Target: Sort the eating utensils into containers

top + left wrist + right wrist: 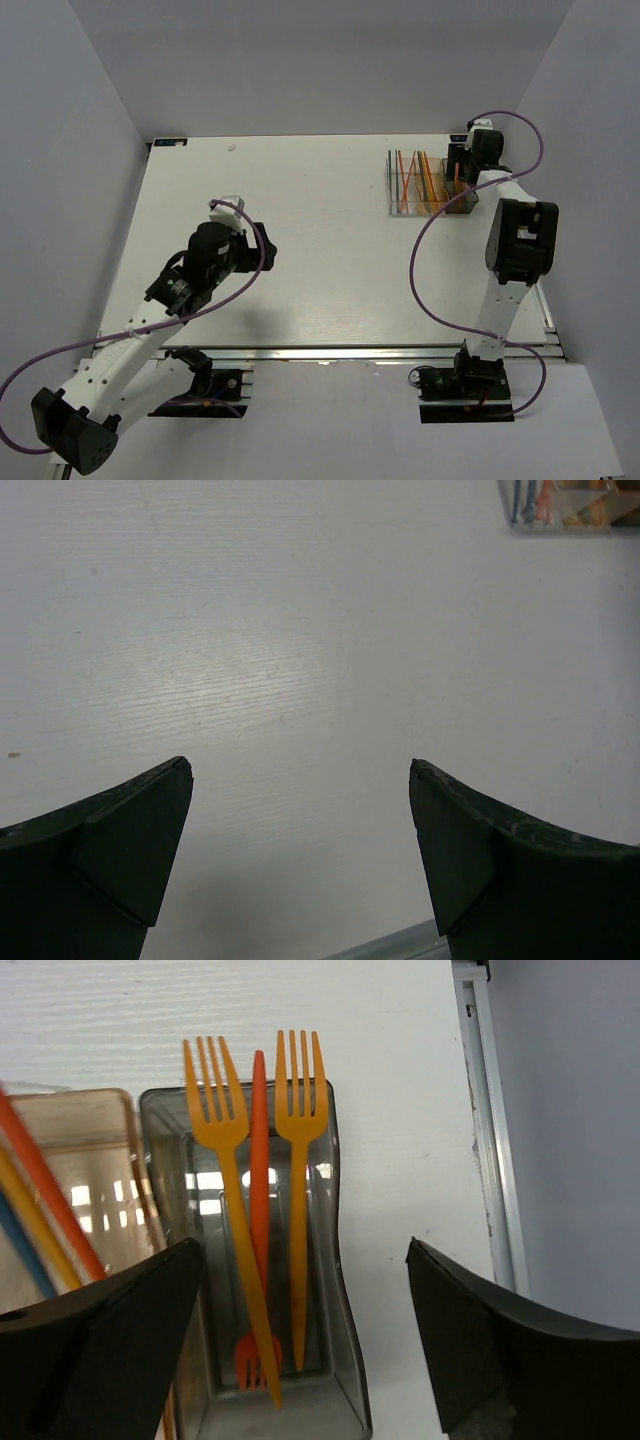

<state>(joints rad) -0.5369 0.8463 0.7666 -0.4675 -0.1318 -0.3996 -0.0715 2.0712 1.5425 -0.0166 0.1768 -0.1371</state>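
The sorting seems to be at its last step: every utensil I can see is already in the row of bins. Two orange plastic forks (pixel 298 1210) and one red plastic fork (pixel 259 1160) stand in the smoky grey translucent bin (pixel 340 1260), directly under the right gripper (pixel 305 1247). Its fingers are wide apart and hold nothing. The left gripper (pixel 300 765), also wide and empty, hangs over the white table (pixel 300 630). The next move, I judge, is to lift the right arm straight up without touching the forks. No writing can be read.
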